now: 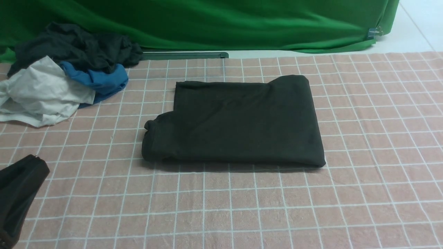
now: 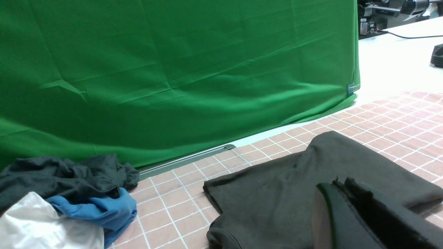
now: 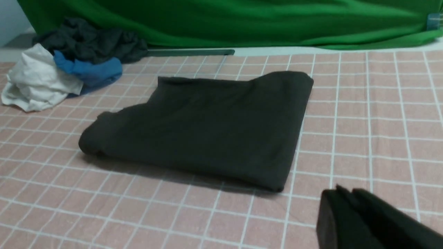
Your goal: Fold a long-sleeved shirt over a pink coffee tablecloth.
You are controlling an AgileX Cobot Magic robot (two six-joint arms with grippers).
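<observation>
The black long-sleeved shirt (image 1: 235,122) lies folded into a compact, nearly rectangular stack in the middle of the pink coffee tablecloth (image 1: 373,145). It also shows in the left wrist view (image 2: 294,186) and the right wrist view (image 3: 207,126). My left gripper (image 1: 33,159) is raised at the near left corner, apart from the shirt, its jaws pressed together with nothing between them (image 2: 341,183). My right gripper (image 3: 342,190) is outside the front view. In its wrist view it hovers over bare cloth near the shirt's near right corner, shut and holding nothing.
A bunch of dark grey, white and blue garments (image 1: 62,72) lies at the far left of the cloth. A green backdrop (image 1: 221,24) hangs along the far edge, with a metal strip (image 1: 183,55) at its foot. White tabletop (image 1: 415,31) shows at the far right.
</observation>
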